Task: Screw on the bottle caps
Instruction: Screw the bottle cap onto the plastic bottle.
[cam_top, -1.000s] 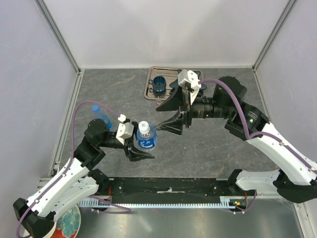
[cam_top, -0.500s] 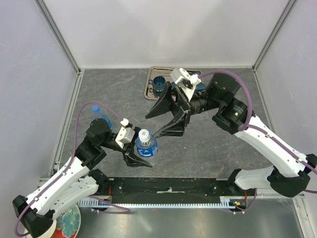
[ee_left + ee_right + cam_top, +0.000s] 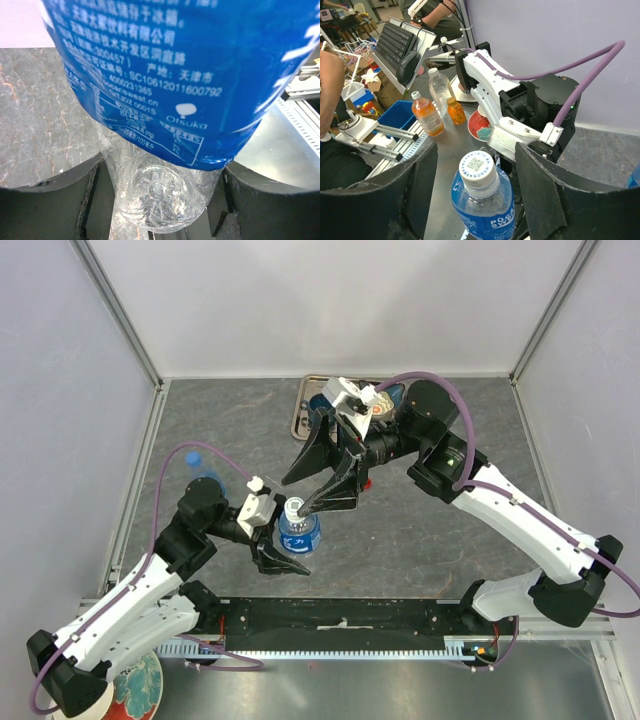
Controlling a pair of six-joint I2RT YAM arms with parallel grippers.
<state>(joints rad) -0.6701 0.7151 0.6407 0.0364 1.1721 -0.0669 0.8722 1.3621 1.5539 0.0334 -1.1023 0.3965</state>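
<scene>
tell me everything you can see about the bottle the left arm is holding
The bottle is small, clear plastic, with a blue wrap label printed in white and a clear base. A white cap bearing a square code sits on its neck. The left gripper clamps its lower body, roughly upright, over the table's near middle; the right gripper's open jaws flank the cap, apart from it.

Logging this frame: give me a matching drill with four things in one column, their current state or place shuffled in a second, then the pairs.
1 left gripper
2 right gripper
3 white cap
4 blue-capped bottle

a open, fingers either side of the white cap
b on the neck of the held bottle
c shut on the blue-labelled bottle
d on the table, far left, apart from both grippers

Pairs: 1-c, 2-a, 3-b, 4-d
</scene>
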